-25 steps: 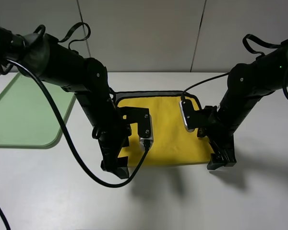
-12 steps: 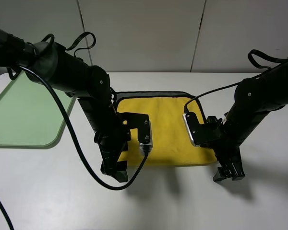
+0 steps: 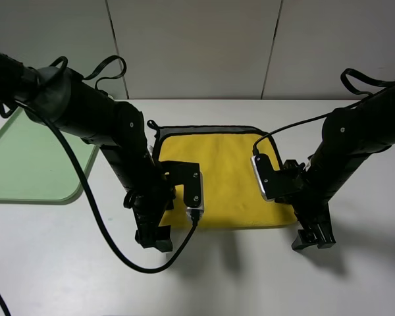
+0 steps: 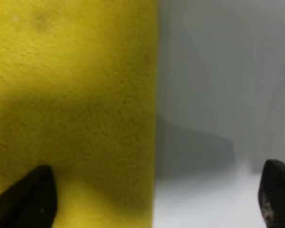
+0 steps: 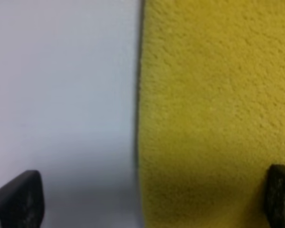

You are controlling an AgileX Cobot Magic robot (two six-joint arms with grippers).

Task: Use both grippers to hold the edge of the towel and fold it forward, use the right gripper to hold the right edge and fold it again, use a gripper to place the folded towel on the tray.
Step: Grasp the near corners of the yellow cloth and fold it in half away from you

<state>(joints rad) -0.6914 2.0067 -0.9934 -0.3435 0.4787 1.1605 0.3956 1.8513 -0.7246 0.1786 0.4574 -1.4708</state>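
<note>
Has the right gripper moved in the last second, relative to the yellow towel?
Yes. The black right gripper moved downward and slightly right in the high view, from the near right corner of the yellow plush towel to just past it.

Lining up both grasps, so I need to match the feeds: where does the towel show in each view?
Exterior high: the towel lies flat on the white table, centre of picture.
Left wrist: it covers about half the picture, beneath one of the fingers.
Right wrist: again about half, likewise.
Shared landmark: the towel's edge against that table.
</note>
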